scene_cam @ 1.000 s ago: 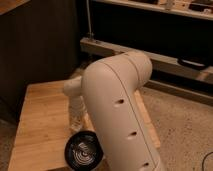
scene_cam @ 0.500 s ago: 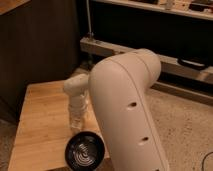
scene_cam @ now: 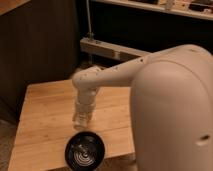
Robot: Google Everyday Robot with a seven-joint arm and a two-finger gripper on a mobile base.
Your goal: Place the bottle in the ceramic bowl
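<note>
The ceramic bowl [scene_cam: 85,150] is round, glossy black with shiny rings inside, and sits near the front edge of the wooden table [scene_cam: 45,115]. My gripper [scene_cam: 81,119] points down at the end of the cream-coloured arm [scene_cam: 107,77], just behind the bowl and well above the table top. A pale whitish shape at its tip could be the bottle, but I cannot tell it apart from the gripper. No bottle lies elsewhere on the table or in the bowl.
The arm's large cream link [scene_cam: 175,115] fills the right of the view and hides the table's right side. A metal shelf rail [scene_cam: 112,50] and dark cabinets stand behind the table. The floor [scene_cam: 6,145] shows at the left.
The big arm link has swung right and closer to the camera. The gripper has stayed just behind the bowl, shifting slightly right and rising. The bowl has not moved.
</note>
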